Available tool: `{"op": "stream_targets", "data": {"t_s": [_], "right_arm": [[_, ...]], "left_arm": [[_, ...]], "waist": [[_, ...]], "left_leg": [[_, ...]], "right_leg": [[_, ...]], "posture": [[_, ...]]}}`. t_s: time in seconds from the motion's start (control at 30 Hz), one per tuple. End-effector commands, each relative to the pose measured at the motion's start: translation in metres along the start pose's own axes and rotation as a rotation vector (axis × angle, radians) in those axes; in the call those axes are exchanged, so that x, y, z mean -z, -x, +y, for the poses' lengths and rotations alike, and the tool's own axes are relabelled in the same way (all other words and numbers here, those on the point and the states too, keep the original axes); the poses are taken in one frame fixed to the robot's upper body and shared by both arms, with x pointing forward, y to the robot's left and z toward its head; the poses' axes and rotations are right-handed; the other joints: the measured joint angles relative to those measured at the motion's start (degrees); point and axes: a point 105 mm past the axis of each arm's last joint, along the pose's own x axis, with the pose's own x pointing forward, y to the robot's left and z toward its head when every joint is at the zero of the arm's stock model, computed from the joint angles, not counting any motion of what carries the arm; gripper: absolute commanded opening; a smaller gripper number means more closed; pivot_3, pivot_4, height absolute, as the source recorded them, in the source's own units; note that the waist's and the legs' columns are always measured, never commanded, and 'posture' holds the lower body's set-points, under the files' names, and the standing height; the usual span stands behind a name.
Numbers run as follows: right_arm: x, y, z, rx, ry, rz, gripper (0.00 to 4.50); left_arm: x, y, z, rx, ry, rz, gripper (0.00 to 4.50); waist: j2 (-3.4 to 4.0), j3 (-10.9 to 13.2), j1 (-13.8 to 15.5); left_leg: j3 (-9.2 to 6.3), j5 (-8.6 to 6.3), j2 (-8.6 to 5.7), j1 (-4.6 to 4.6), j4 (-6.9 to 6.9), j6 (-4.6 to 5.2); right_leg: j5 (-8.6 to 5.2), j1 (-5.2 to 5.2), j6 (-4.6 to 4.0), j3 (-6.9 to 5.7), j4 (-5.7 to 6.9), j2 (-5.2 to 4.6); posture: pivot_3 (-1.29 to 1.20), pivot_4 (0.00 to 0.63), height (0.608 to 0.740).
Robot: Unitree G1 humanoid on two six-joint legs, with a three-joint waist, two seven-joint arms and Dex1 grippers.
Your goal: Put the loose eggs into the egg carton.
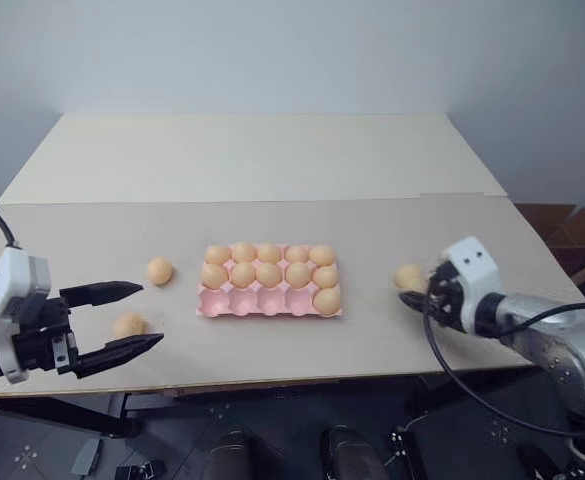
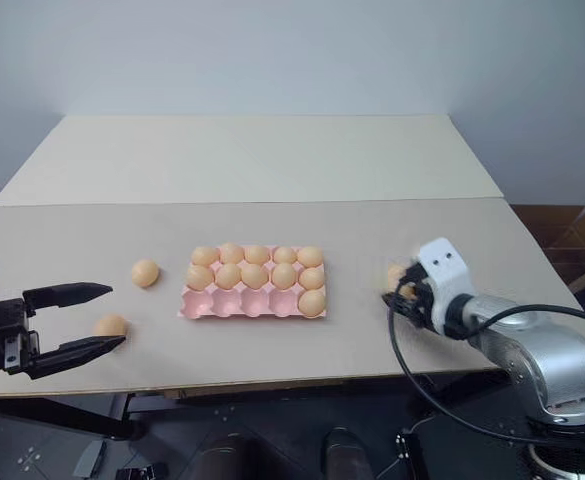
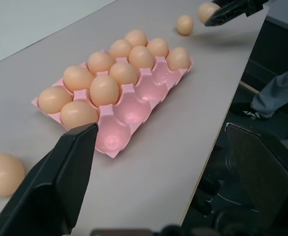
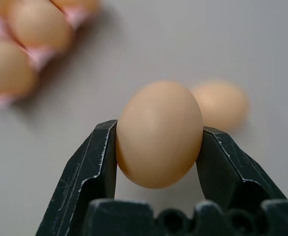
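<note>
Clamping 1 egg (image 4: 159, 133) between its 2 black fingers, the right pincer (image 2: 404, 296) sits right of the pink egg carton (image 1: 234, 304), whose near row keeps 4 empty cups, while the left pincer (image 1: 132, 320) waits spread wide near 2 loose eggs (image 1: 159, 270) on the tabletop (image 1: 372, 340).

The carton (image 1: 270, 281) sits mid-bench (image 1: 272, 160), its near row holding four empty cups open from six o'clock. Broad bare bench lies at twelve o'clock. At nine o'clock two eggs (image 1: 159, 270) stand in the way; at three o'clock one egg (image 4: 221, 104) lies beside the right pincer (image 4: 158, 135).
</note>
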Motion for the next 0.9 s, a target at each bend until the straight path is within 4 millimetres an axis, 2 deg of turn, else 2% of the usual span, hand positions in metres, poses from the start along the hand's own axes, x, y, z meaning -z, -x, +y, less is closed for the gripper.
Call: {"op": "stream_targets", "data": {"t_s": [0.03, 0.17, 0.27, 0.37, 0.4, 0.47, 0.57, 0.63, 0.73, 0.8, 0.9], "right_arm": [[-0.026, -0.019, 0.041, -0.125, 0.057, -0.081, 2.48], [-0.039, -0.046, 0.072, -0.191, 0.092, -0.102, 2.48], [-0.036, -0.059, 0.083, -0.197, 0.122, -0.071, 2.48], [-0.032, -0.063, 0.086, -0.196, 0.161, -0.051, 2.48], [-0.033, -0.062, 0.087, -0.198, 0.165, -0.054, 2.92], [-0.037, -0.061, 0.088, -0.205, 0.167, -0.072, 3.41], [-0.045, -0.058, 0.091, -0.217, 0.164, -0.107, 4.47], [-0.055, -0.051, 0.088, -0.222, 0.154, -0.147, 4.47], [-0.066, -0.030, 0.074, -0.219, 0.150, -0.212, 4.47], [-0.068, -0.013, 0.059, -0.216, 0.154, -0.249, 4.47], [-0.061, 0.013, 0.038, -0.235, 0.177, -0.281, 4.47]], "left_arm": [[-0.006, -0.003, -0.003, 0.015, -0.028, -0.011, 4.50], [-0.006, -0.005, -0.004, 0.018, -0.026, -0.013, 4.50], [-0.006, -0.005, -0.006, 0.014, -0.026, -0.012, 4.50], [-0.007, -0.004, -0.006, 0.002, -0.025, -0.013, 4.50], [-0.007, -0.004, -0.006, 0.001, -0.025, -0.011, 4.50], [-0.006, -0.004, -0.006, -0.001, -0.023, -0.009, 4.50], [-0.005, -0.005, -0.005, -0.006, -0.020, -0.009, 4.50], [-0.004, -0.005, -0.004, -0.011, -0.014, -0.010, 4.50], [-0.001, -0.001, -0.001, -0.028, 0.001, -0.008, 4.50], [0.001, 0.003, 0.000, -0.038, 0.023, -0.021, 4.50], [0.011, 0.013, 0.006, -0.104, 0.030, 0.000, 4.50]], "waist": [[-0.01, 0.0, -0.1], [0.02, 0.0, -0.1], [0.02, 0.0, 0.3], [0.02, 0.0, 0.3], [0.02, 0.0, 0.2], [0.01, 0.0, 0.1], [0.02, 0.0, 0.1], [0.02, 0.0, 0.1], [0.04, 0.0, 0.1], [0.03, 0.0, 0.3], [0.01, 0.0, 0.5]], "left_leg": [[0.00, 0.00, 0.01, 0.03, 0.00, 0.00], [0.00, 0.00, 0.01, -0.03, -0.01, 0.00], [0.00, 0.00, -0.03, -0.15, -0.01, 0.00], [0.03, 0.00, -0.10, -0.22, -0.01, -0.01], [0.05, 0.00, -0.10, -0.23, -0.01, -0.01], [0.05, 0.00, -0.10, -0.21, -0.01, -0.01], [0.03, 0.00, -0.04, -0.15, -0.01, -0.01], [0.00, 0.01, -0.01, -0.11, -0.01, -0.02], [0.00, 0.01, 0.00, -0.10, -0.01, -0.03], [0.00, 0.01, -0.03, -0.14, -0.01, -0.03], [0.01, -0.01, -0.06, -0.18, -0.02, -0.01]], "right_leg": [[0.00, 0.01, 0.00, 0.00, 0.02, 0.01], [0.11, -0.08, -0.07, 0.00, 0.09, 0.02], [0.21, -0.14, 0.05, -0.07, 0.04, -0.04], [0.20, -0.14, 0.06, -0.10, -0.04, -0.15], [0.21, -0.14, 0.06, -0.08, -0.07, -0.15], [0.21, -0.13, 0.07, -0.07, -0.07, -0.15], [0.21, -0.14, 0.05, -0.09, 0.03, -0.07], [0.21, -0.14, 0.04, -0.11, 0.11, -0.01], [0.20, -0.16, 0.03, -0.11, 0.15, 0.00], [0.20, -0.16, 0.05, -0.11, 0.09, -0.05], [0.19, -0.08, 0.07, -0.14, -0.12, -0.11]], "posture": [[0.00, 0.150, 0.740], [0.00, 0.150, 0.740], [0.00, 0.150, 0.740], [0.00, 0.150, 0.740], [0.00, 0.150, 0.740], [0.00, 0.150, 0.740], [0.00, 0.150, 0.740], [0.00, 0.150, 0.740], [0.00, 0.150, 0.740], [0.00, 0.150, 0.740], [0.00, 0.150, 0.740]]}}
